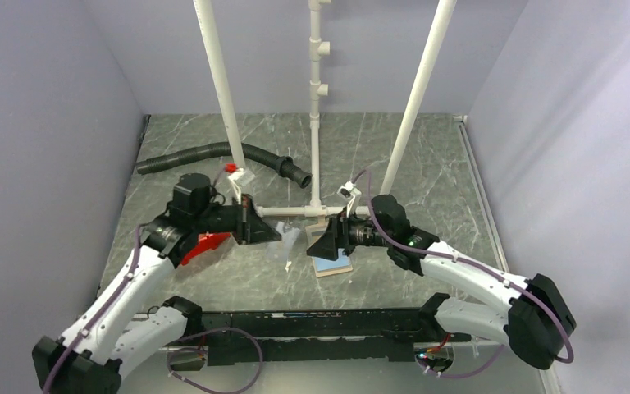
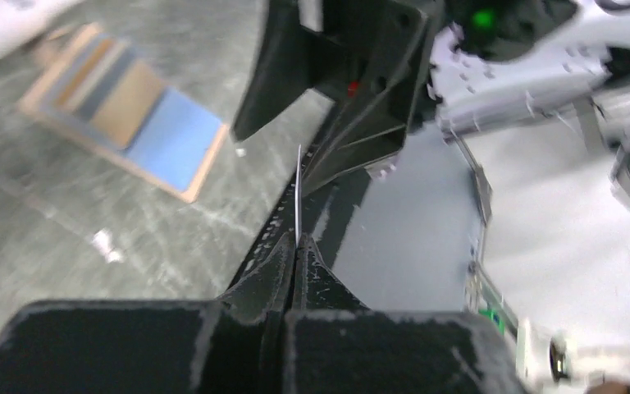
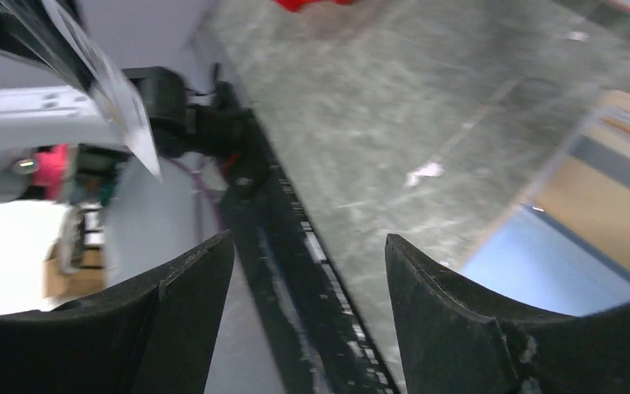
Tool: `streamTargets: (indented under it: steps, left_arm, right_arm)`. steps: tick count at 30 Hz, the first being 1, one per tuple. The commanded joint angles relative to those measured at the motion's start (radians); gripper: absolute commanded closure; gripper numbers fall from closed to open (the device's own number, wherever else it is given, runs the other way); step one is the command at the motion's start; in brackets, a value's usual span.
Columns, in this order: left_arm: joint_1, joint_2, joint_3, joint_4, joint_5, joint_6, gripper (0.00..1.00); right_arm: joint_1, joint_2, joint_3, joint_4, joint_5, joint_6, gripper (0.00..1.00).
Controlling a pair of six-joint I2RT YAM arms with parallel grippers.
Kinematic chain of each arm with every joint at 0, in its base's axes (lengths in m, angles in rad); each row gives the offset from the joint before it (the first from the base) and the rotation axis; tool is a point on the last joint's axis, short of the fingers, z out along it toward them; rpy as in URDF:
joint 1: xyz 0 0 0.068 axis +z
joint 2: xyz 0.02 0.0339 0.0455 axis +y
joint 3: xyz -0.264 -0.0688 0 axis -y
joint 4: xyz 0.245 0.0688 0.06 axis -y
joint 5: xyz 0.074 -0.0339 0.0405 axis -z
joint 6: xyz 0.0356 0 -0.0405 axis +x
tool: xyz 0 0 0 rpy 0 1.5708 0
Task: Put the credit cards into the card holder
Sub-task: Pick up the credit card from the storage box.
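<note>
The card holder [image 1: 333,264] lies open on the table, tan with pale blue inside; it shows too in the left wrist view [image 2: 127,115] and the right wrist view [image 3: 591,222]. My left gripper [image 2: 297,240] is shut on one thin credit card [image 2: 298,193], seen edge-on and held above the table. That credit card [image 3: 102,78] appears pale at the upper left of the right wrist view. My right gripper [image 3: 310,242] is open with nothing between its fingers. It hovers over the holder, facing the left gripper [image 1: 272,231] across a small gap. Other cards are out of view.
A red bin [image 1: 205,245] sits under the left arm. A black corrugated hose [image 1: 213,154] lies at the back. White pipe legs [image 1: 316,164] stand behind the holder. A small white scrap [image 1: 287,264] lies on the marble top. A black rail [image 1: 320,324] runs along the near edge.
</note>
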Motion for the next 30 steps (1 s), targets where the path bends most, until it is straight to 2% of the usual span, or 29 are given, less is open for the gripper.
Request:
streamTargets:
  steps: [1, 4, 7, 10, 15, 18, 24, 30]
  left_arm:
    - [-0.155, 0.102, 0.015, 0.284, 0.170, 0.007, 1.00]
    - [-0.227, 0.191, 0.032, 0.334, 0.238, 0.034, 1.00]
    - [-0.231, 0.228, 0.055, 0.299, 0.265, 0.083, 1.00]
    - [-0.234, 0.242, 0.056, 0.336, 0.317, 0.063, 1.00]
    - [-0.249, 0.240, 0.030, 0.424, 0.376, 0.007, 1.00]
    - [-0.255, 0.249, 0.041, 0.377, 0.382, 0.036, 1.00]
    - [-0.266, 0.278, 0.066, 0.287, 0.390, 0.089, 1.00]
    - [-0.272, 0.311, 0.078, 0.289, 0.400, 0.096, 1.00]
  right_arm:
    - [0.003, -0.066, -0.050, 0.255, -0.214, 0.185, 0.28]
    - [0.002, -0.089, -0.064, 0.271, -0.265, 0.211, 0.28]
    - [0.000, -0.131, -0.100, 0.345, -0.316, 0.260, 0.28]
    - [-0.004, -0.168, -0.108, 0.316, -0.312, 0.247, 0.29]
    - [-0.024, -0.144, -0.124, 0.378, -0.376, 0.280, 0.51]
    - [-0.034, -0.140, -0.140, 0.420, -0.383, 0.309, 0.65]
    - [-0.057, -0.153, -0.146, 0.437, -0.384, 0.325, 0.67]
    - [-0.068, -0.144, -0.155, 0.470, -0.411, 0.338, 0.74]
